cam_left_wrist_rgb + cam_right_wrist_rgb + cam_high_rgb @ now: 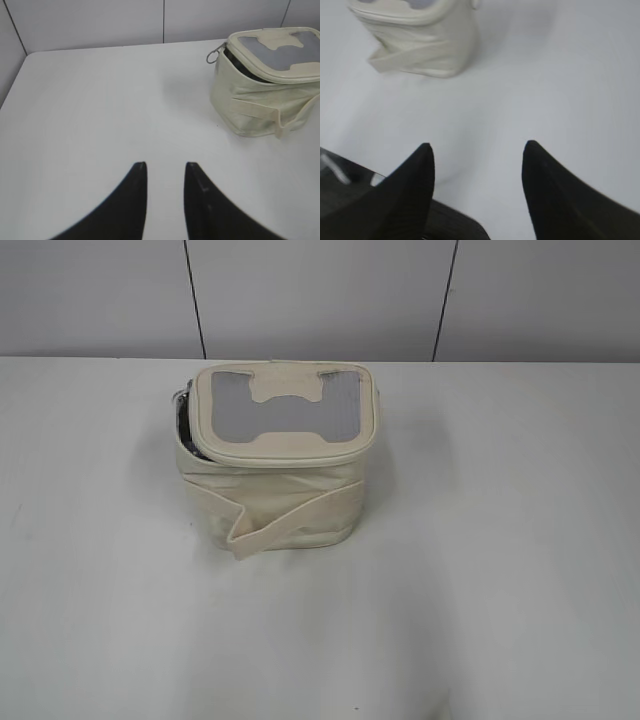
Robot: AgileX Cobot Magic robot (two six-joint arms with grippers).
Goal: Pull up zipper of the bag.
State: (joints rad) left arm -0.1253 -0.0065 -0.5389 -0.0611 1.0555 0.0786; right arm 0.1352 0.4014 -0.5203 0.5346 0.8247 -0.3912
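Bag [265,82] at two o'clock from the left gripper [165,167], its fingers narrowly parted, empty.
Ring pull [213,56] faces it; right gripper [477,150] gapes wide, bag at eleven.

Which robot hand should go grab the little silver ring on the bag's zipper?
Probably the left hand. The ring pull hangs at the bag's open left corner, the side that hand faces. The right hand sees only the bag's other side, with no ring showing.

1. Left gripper [166,167]: hovering, fingers pointing toward 12 o'clock, narrowly parted, gripping nothing.
2. Right gripper [477,150]: hovering, fingers spreading wide, pointing toward 12 o'clock, gripping nothing.
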